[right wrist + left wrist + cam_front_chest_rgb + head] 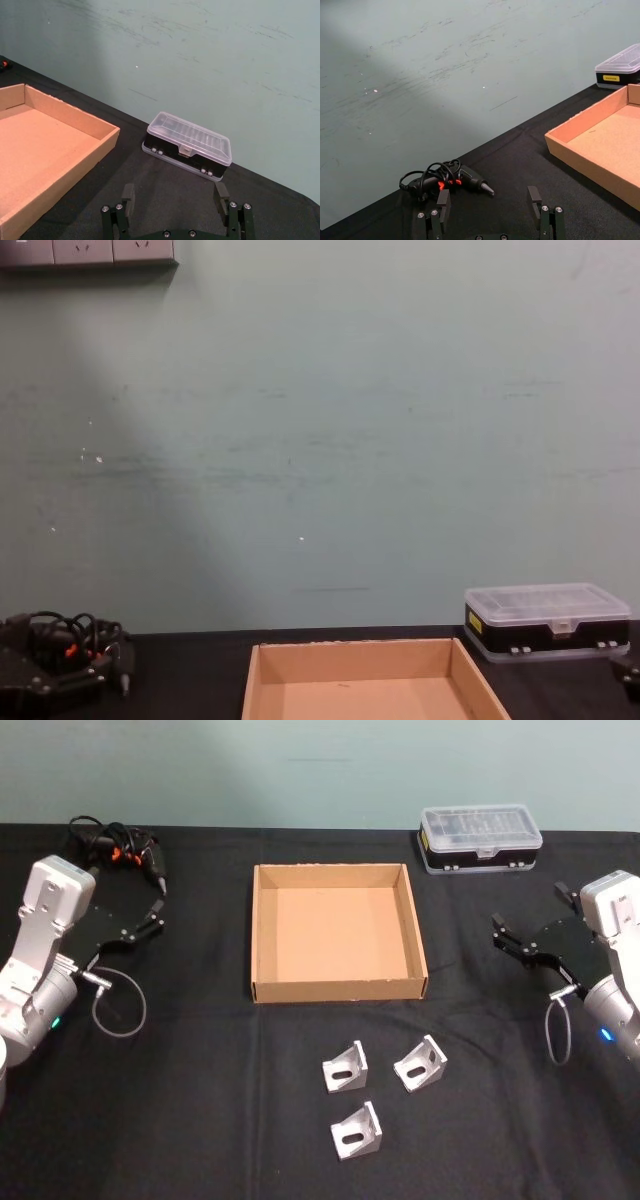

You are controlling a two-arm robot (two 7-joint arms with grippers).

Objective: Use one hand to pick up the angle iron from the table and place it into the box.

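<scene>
Workshop bench; black table [200, 1120]; hot glue gun; parts case [480, 837]

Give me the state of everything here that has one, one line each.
Box, open-topped, empty.
Case, lid shut.
Left angle iron, loose on the table, outside the box.
Right angle iron, same.
Near angle iron, same.
Glue gun, lying on its side, cable bundled.
Left gripper, jaws open, empty.
Right gripper, jaws open, empty.

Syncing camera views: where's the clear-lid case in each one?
Head: case far right, beyond the box's corner.
Left wrist: case past the box's far corner.
Right wrist: case beyond the box's side wall.
Chest: case lower right, right of the box.
Shared landmark: the box.
</scene>
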